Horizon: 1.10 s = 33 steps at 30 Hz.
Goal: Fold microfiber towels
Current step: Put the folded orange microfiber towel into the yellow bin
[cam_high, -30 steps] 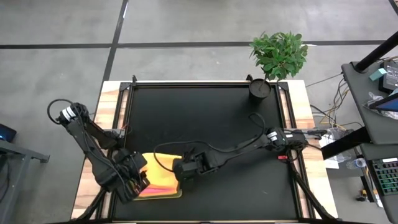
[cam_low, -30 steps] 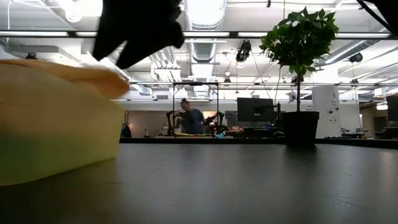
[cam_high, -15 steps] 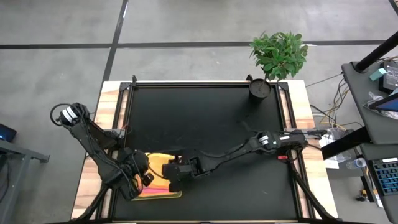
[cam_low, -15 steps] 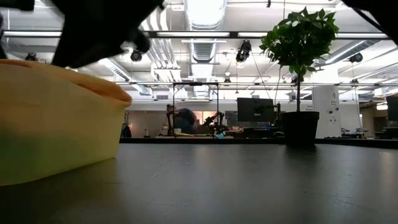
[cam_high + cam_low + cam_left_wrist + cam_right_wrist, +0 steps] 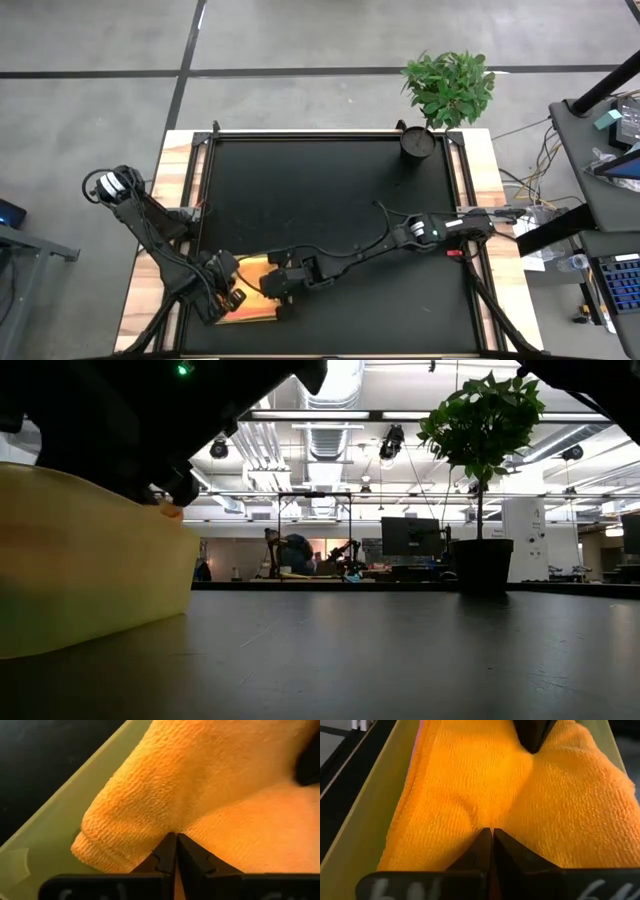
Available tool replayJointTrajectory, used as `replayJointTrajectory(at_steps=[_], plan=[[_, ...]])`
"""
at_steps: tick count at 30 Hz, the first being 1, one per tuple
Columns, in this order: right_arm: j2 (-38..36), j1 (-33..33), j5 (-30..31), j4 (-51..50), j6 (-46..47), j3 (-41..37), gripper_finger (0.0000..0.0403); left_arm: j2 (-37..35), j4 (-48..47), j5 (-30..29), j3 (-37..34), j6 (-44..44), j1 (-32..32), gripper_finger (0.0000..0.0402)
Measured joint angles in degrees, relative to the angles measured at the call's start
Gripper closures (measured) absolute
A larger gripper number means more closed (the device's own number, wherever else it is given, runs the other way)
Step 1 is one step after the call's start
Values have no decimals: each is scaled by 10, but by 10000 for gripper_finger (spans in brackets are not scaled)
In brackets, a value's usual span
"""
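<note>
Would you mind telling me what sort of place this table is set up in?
Probably a robotics lab or workshop: exposed ceiling ducts, a monitor on benches behind, a person working there, and a bare concrete floor around the table.

You get the overhead looking straight down; the low camera sits level beside the tray (image 5: pixel 90 580) — both wrist cameras press close inside that tray.
</note>
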Motion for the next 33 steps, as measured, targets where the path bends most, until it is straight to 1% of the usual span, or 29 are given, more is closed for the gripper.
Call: replayJointTrajectory(at_steps=[3,10,12,15,17,19,22,23,24,28,30,33], plan=[[-2,2,-8,-2,1,0,390,0,-1,27,0,1,0,401],[-32,2,0,-26,-9,5,390,-5,-12,34,16,34,0,401],[-44,2,21,-42,-20,5,390,-8,-29,34,24,37,0,401],[-59,1,75,-66,-49,5,390,-13,-53,31,39,39,0,401],[-65,-4,108,-79,-68,5,390,-17,-68,16,46,39,0,402],[-65,-13,117,-78,-78,5,390,-19,-71,-12,47,46,-1,402],[-57,-29,104,-67,-75,3,390,-18,-71,-69,39,48,-1,402],[-54,-33,98,-66,-69,2,390,-16,-71,-79,34,46,0,402],[-47,-37,88,-67,-64,2,390,-12,-71,-81,31,45,0,402],[-25,-40,13,-71,-60,0,390,12,-53,-81,13,45,0,402],[-16,-37,11,-72,-60,0,390,25,-43,-78,4,45,0,402],[-15,-36,14,-79,-58,-5,390,38,-43,-58,1,49,0,402]])
